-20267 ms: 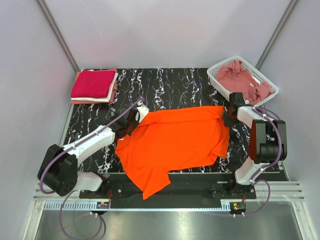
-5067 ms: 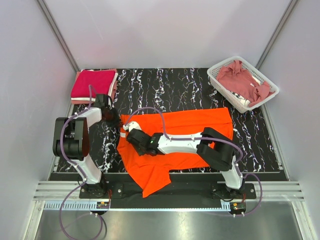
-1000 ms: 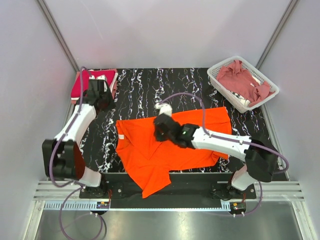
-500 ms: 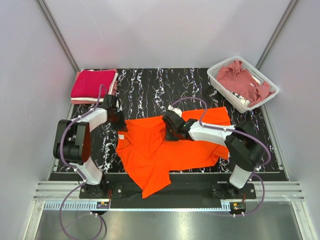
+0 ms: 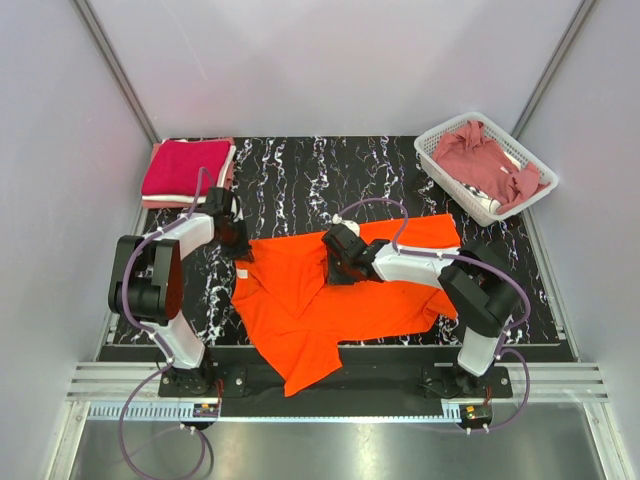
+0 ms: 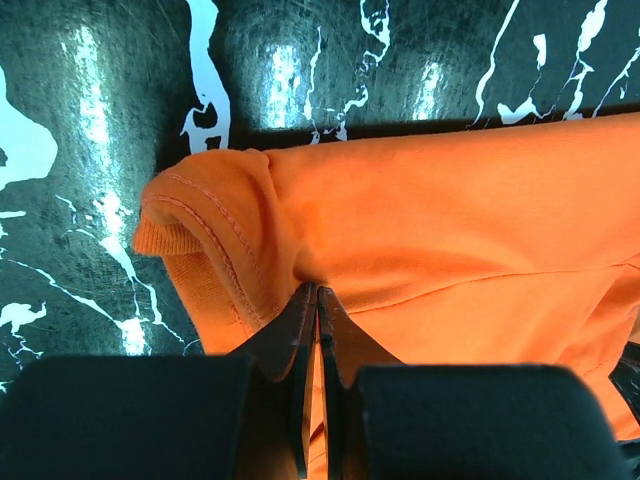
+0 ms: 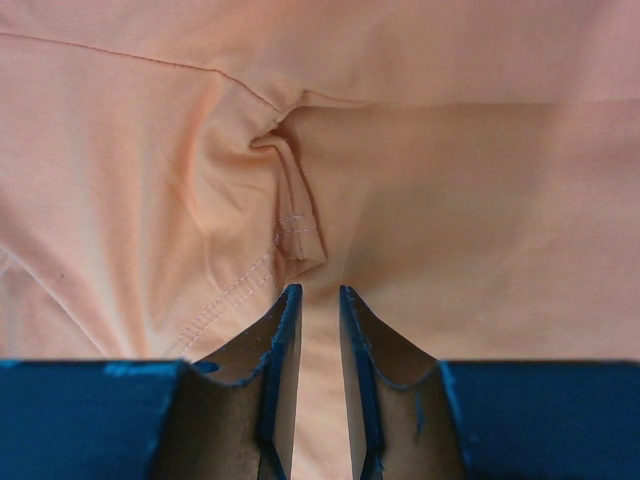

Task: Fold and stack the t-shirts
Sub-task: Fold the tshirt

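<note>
The orange shirt point(image 5: 345, 300) lies spread on the surface point(image 5: 330, 165). The left gripper point(image 6: 317, 300) pinches its far-left corner, probably to draw a fold. The right gripper point(image 7: 318, 300), slightly parted, rests mid-shirt at a hem tuck.

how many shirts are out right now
At least 5: orange shirt spread in the middle, crimson shirt folded far left, pale shirt under it, salmon-pink shirt at the bottom, rose shirt in the basket. More may be hidden in either pile.
</note>
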### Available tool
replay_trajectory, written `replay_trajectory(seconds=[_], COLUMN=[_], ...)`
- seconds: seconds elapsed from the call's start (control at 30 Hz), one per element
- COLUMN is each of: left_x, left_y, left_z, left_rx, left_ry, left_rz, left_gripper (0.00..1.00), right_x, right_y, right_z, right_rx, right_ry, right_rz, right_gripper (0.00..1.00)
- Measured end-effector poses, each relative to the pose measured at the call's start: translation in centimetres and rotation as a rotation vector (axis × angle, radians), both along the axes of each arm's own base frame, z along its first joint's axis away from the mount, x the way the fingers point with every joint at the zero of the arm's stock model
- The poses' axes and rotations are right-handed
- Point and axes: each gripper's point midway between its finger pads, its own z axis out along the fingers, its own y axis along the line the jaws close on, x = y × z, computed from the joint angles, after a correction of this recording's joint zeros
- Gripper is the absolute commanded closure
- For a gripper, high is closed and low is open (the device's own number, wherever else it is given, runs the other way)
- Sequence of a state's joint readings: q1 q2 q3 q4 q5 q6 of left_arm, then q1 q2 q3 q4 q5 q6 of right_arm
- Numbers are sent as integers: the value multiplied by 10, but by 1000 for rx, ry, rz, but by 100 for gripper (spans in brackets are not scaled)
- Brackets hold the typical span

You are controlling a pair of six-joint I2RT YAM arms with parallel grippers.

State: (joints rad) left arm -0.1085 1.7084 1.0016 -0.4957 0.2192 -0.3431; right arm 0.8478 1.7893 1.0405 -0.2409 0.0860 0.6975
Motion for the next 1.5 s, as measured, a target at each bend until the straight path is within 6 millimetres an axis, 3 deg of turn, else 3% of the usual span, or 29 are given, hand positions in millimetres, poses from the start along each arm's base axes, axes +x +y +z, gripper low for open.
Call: replay_trajectory(seconds=[0.5,0.6,0.7,0.73,1.0,1.23,1.5], left_x=[0,0,0,0,0,2,2], left_y=[0,0,1,1,1,3,3], left_z=[0,0,0,0,-4,-4,-4], left_rx=[2,3,3,3,8,10,13], left_ry=[-1,-1,-1,-1,11,13,13], left_rz=[-3,-2,-2,-2,-2,3,4], left_gripper=[92,92,92,92,92,91,91], right_x=[9,10,11,11,11,12,1], right_y=[10,11,10,10,1,-10,-23], right_z=[0,-1,-2,-3,-1,26,13], right_rx=[9,5,-2,-6,-27,-8,-35], right_ry=[-11,-15,-18,-19,-43,-111,-82], right_rz=[4,9,14,15,8,-17,-26], right_gripper=[71,78,98,100,100,100,100])
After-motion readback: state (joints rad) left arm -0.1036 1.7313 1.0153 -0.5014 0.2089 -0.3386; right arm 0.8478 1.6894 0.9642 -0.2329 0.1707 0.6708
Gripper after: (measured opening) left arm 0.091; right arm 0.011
